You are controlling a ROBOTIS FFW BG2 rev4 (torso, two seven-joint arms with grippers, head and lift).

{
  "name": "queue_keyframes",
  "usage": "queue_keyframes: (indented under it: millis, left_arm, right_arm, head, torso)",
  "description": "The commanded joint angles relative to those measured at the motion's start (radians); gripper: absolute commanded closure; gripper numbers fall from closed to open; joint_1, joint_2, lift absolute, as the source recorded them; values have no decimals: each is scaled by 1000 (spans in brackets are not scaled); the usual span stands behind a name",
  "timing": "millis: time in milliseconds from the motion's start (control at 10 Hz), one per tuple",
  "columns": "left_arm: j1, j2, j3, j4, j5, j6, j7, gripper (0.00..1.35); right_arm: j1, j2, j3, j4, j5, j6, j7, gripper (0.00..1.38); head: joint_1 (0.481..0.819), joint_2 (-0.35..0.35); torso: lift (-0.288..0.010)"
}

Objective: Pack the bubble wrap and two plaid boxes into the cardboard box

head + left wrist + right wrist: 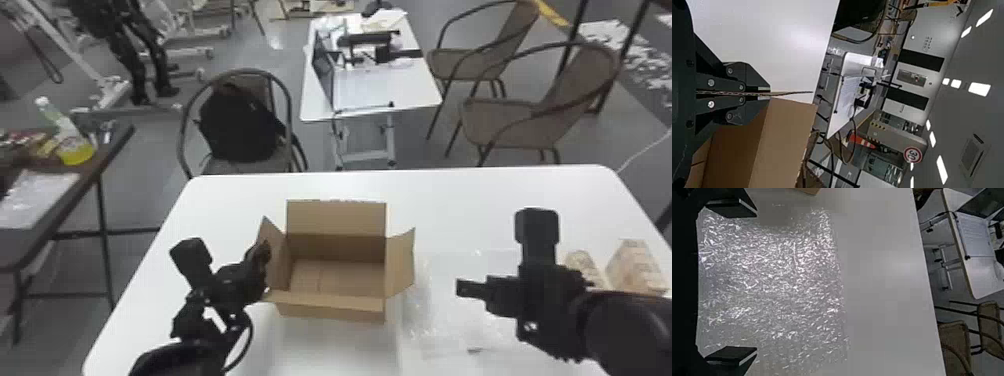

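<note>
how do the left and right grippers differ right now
The left gripper is shut on the side flap of the cardboard box; the right gripper is wide open and empty. The left gripper is at the box, while the right gripper hangs over the bubble wrap. Both are black.

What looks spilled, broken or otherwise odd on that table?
Nothing looks spilled or broken. One thing may seem odd: the left hand is pinching a side flap of the open cardboard box. The bubble wrap lies spread beside the box, crinkly but apparently fine.
</note>
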Motion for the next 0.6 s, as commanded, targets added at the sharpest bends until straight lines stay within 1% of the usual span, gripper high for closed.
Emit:
queue_keyframes:
  millis: [0,200,400,500]
  left_arm:
    - [-3,-3,-4,2,-2,0,0,1213]
    - [-3,-3,-15,5,0,-2,0,1213]
    - [-10,-3,-26,13,1,-8,0,1213]
    - [-11,-3,-29,16,1,-8,0,1213]
  right_arm:
    - [-43,7,-1,84,-12,10,-18,71]
    - [-115,8,-1,242,-39,-14,-19,84]
    - [-156,22,19,337,-39,-65,-19,88]
    - [-179,24,28,377,-41,-66,-13,88]
  head:
    - [695,198]
    - [695,184]
    - [695,168]
    - [695,167]
  torso:
    - [-14]
    - [-14]
    - [-14]
    - [-14]
